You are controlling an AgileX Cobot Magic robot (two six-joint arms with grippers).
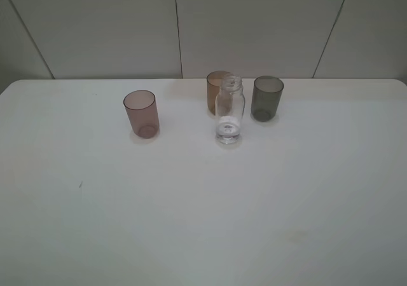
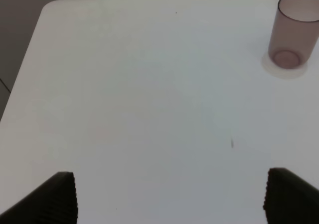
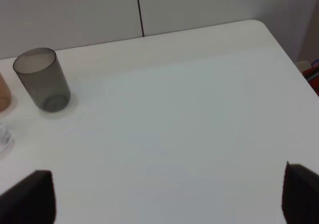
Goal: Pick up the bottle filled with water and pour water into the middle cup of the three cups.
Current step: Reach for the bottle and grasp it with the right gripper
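Because the bottle [image 1: 229, 111] is clear and colourless all through, no waterline can be made out in it, and I cannot tell how much water it holds. It stands upright and uncapped on the white table [image 1: 191, 222], near the far edge and a little right of centre, with rounded shoulders, a threaded neck and a thick bright base. Directly behind it, just beside or touching it, is the middle cup [image 1: 213, 90], a translucent amber-brown tumbler. The bottle covers its right part, so its contents are hidden. The dark grey cup [image 1: 267, 98] stands near the bottle's right and looks empty. The mauve-pink cup [image 1: 140, 113] stands well apart to the left and also looks empty. All three cups are upright. A tiny dark speck [image 1: 80, 185] marks the tabletop toward the front left, and a pale panelled wall [image 1: 254, 25] rises behind the table. The left gripper [image 2: 169, 191] shows only in its wrist view, its dark fingers spread wide over bare table and holding nothing. The right gripper [image 3: 169, 189] is likewise spread wide with nothing between its fingers.
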